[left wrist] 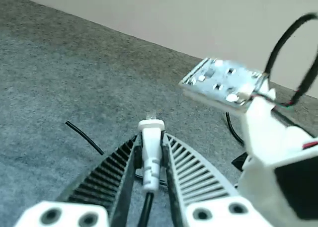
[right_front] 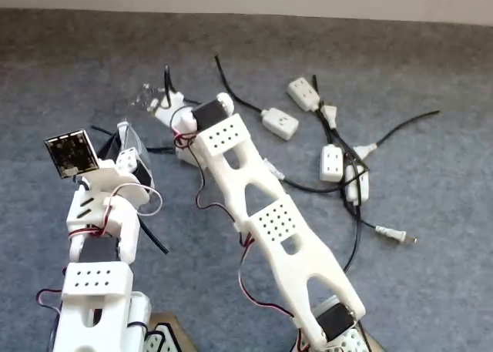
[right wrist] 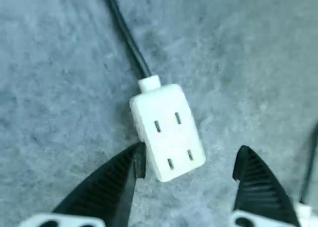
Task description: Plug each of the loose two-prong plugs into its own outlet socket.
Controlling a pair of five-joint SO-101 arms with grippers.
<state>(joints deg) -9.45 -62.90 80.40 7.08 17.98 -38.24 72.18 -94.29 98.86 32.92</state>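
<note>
You are partway through one pairing. Your left jaws are clenched on a two-prong plug (left wrist: pixel 150 155), gripped by its white body with the prongs pointing away from the wrist and the black cord trailing back between them. Your right jaws stand released on either side of a white outlet block (right wrist: pixel 166 127). The block lies flat on the grey bench (right wrist: pixel 59 63) with its slots facing up; one jaw looks to touch its edge and the other is apart from it.

I'd judge this the steadying step. The next move calls for closing the right jaws on the block so it cannot slide. Then bring the held plug across and line its prongs up with one pair of slots before pressing in.

Another loose plug (right_front: pixel 393 234) lies on the bench well apart from both arms, and a further outlet block (right_front: pixel 280 122) sits among tangled cords.

The held plug's prongs are hard to make out, so you cannot tell their rotation. From overhead, the right jaws and the block beneath them are hard to separate
</note>
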